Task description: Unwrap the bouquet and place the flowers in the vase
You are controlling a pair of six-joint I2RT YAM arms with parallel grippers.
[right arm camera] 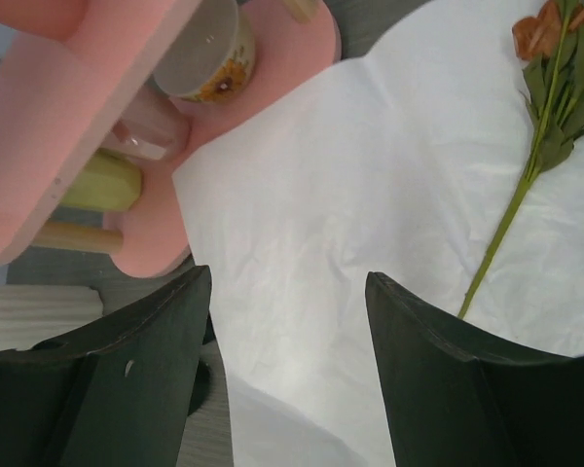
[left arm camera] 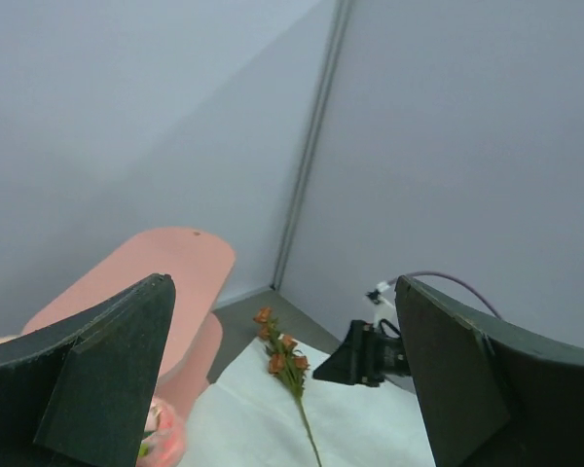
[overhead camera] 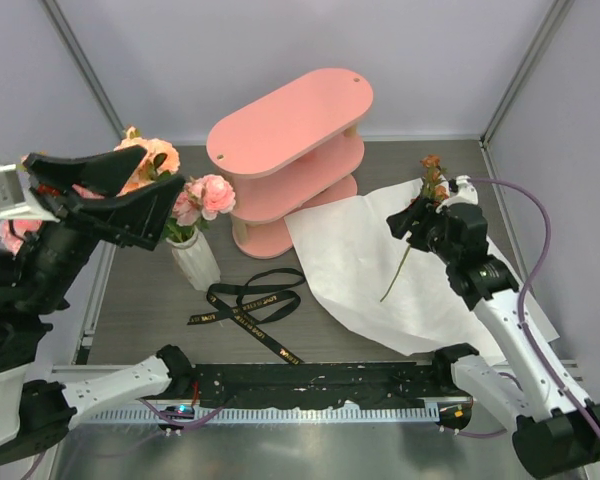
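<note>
Unwrapping: done, as far as I can see. The white wrapping paper [overhead camera: 360, 262] lies spread flat at centre right of the overhead view. The black ribbon [overhead camera: 250, 303] lies loose on the table at lower centre, apart from the paper.

Vase [overhead camera: 195, 262]: upright at left of centre, just beside the pink shelf [overhead camera: 290, 125]. Pink roses [overhead camera: 208, 195] stand in it. Peach roses [overhead camera: 150, 155] show behind them at upper left; the arm hides their stems, so I cannot confirm they sit in the vase.

Left gripper [overhead camera: 170, 172]: raised above the vase and blooms, claw spread wide, nothing between the fingers in its own camera.

Right gripper [right arm camera: 287, 277]: over the paper at right, claw apart and empty, bare paper between the fingers.

Left to do: one stem [overhead camera: 408, 255] with rusty-brown blooms and green leaves lies on the paper at upper right, its head toward the back wall, near the right gripper but not held.

Judgement: most of the task is done. One pick and one insertion remain. The vase mouth looks crowded, so seating the last stem may need care.
</note>
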